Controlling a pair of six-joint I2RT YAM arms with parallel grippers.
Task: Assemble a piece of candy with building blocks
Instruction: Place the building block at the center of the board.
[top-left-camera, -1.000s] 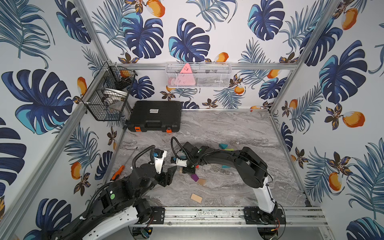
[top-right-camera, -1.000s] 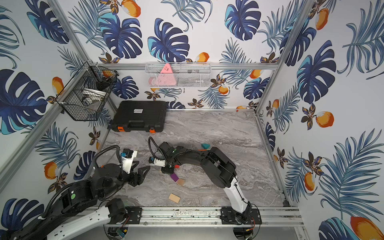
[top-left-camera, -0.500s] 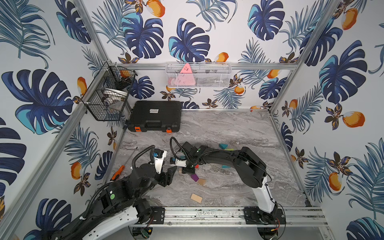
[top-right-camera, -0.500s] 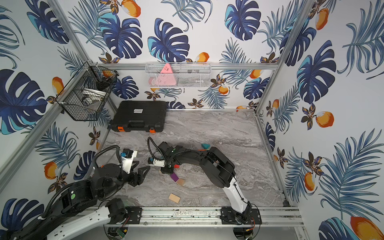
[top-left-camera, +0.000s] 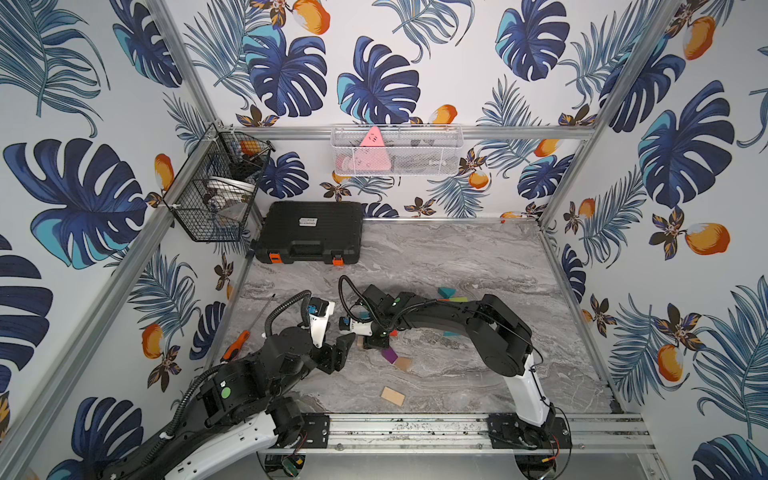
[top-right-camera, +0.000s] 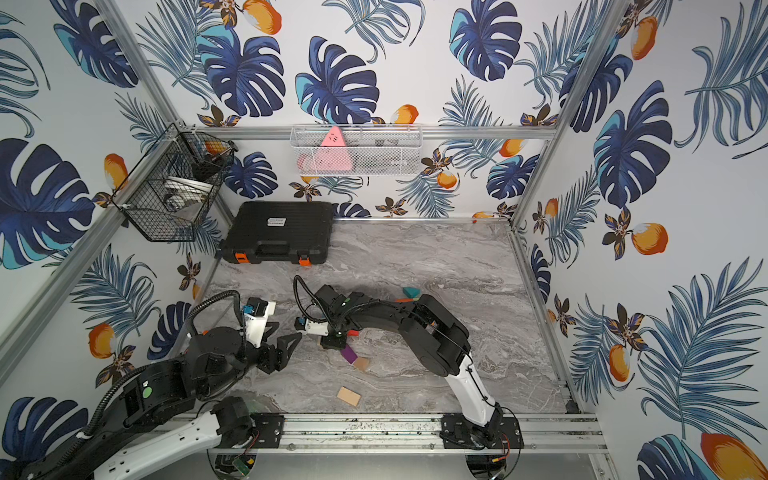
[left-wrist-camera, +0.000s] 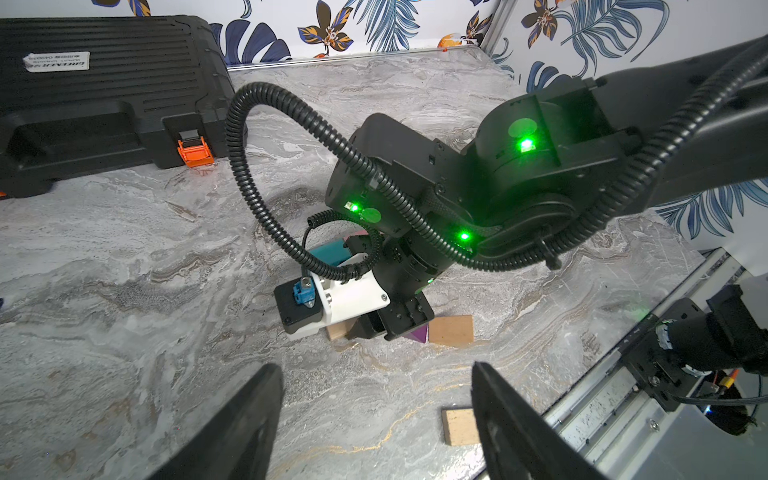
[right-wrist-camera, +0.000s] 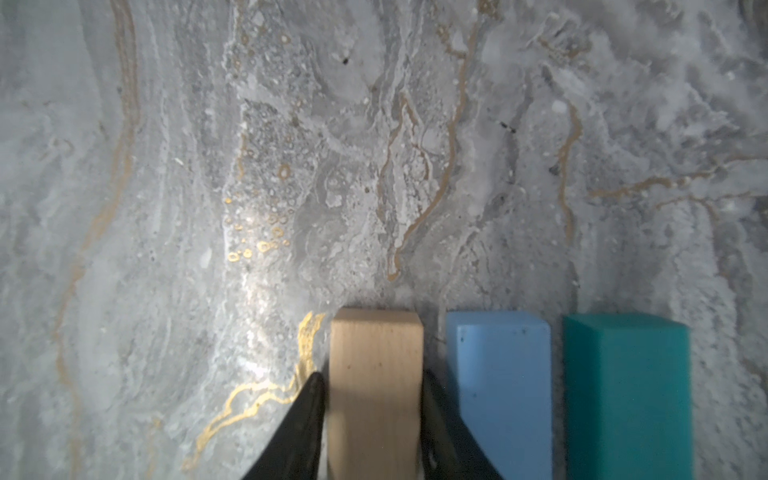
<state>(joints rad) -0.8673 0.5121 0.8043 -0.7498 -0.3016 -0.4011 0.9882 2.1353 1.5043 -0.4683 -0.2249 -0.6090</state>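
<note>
Your right end effector (right-wrist-camera: 374, 378) straddles a plain wood block (right-wrist-camera: 376, 345), a square-edged bar of pale, fine-grained timber lying on the marbled grey desk (right-wrist-camera: 208, 166). Its long axis runs straight out between the fingers, blunt end pointing away from the wrist. The fingers hug both long sides, but you cannot tell whether they press it or merely flank it. Just outside one finger lies a matte blue block (right-wrist-camera: 498, 374), and beyond that a teal block (right-wrist-camera: 623, 382), both parallel to the first with their ends level. Your left end effector (left-wrist-camera: 374, 368) is spread wide, holding nothing, with another unpainted block (left-wrist-camera: 459, 426) on the desk well below it.
</note>
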